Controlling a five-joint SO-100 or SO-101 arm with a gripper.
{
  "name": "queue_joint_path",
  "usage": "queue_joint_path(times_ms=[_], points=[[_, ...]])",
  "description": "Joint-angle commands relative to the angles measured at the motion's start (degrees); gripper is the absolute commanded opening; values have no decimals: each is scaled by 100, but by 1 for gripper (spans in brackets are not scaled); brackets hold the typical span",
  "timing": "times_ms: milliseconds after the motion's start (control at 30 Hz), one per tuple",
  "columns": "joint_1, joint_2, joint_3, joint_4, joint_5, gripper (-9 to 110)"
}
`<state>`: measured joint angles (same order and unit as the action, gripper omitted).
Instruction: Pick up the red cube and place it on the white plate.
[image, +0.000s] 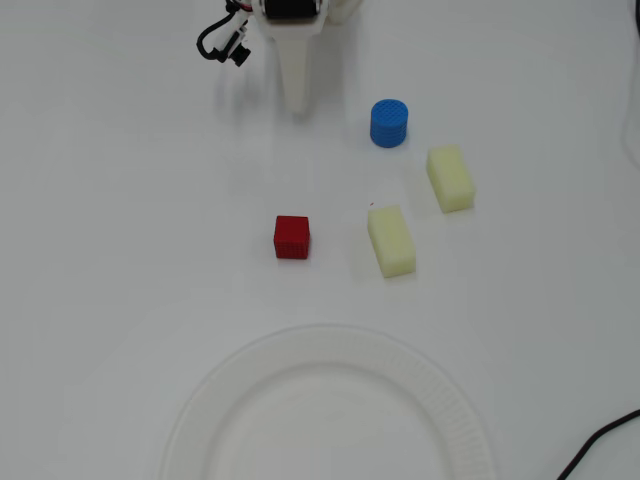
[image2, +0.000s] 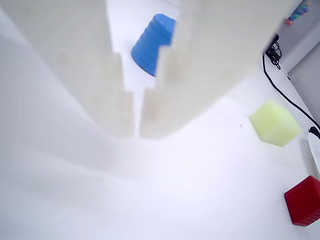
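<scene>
Sitting nearest in the overhead view: white plate (image: 330, 345), ribbed rim, empty, cut off by the lower edge. Lying just beyond the plate's far rim, apart from it: red cube (image: 292, 237), resting flat on the tabletop (image: 120, 250), untouched. Lying to the right of the cube in that view: two pale yellow blocks (image: 391, 240) (image: 450, 178), the first close beside the cube, the second farther off. Standing past the blocks: blue cylinder (image: 389, 122). Hanging farthest from the plate, at the top edge: gripper (image: 297, 100), jaws drawn almost together, only a thin slit showing in the wrist view (image2: 137, 117), holding nothing. Pointing roughly toward the cube, almost in line with it along the plate-to-arm direction, well apart. Showing the cube at the lower right corner of the wrist view (image2: 304, 201), off the gripper's centre line. Judging: opening the jaws and reaching out toward the plate side needed first; cube near-square, so no long axis to favour.
</scene>
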<state>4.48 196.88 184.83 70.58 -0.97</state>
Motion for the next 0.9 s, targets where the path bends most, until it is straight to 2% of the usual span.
queue_joint_path(times_ms=[0, 500, 700, 867], points=[[-149, 35, 26, -26, -70, 0], [-167, 35, 18, -44, -44, 0], [-149, -35, -809, -35, 378, 0], [-360, -1863, -2224, -475, 457, 0]])
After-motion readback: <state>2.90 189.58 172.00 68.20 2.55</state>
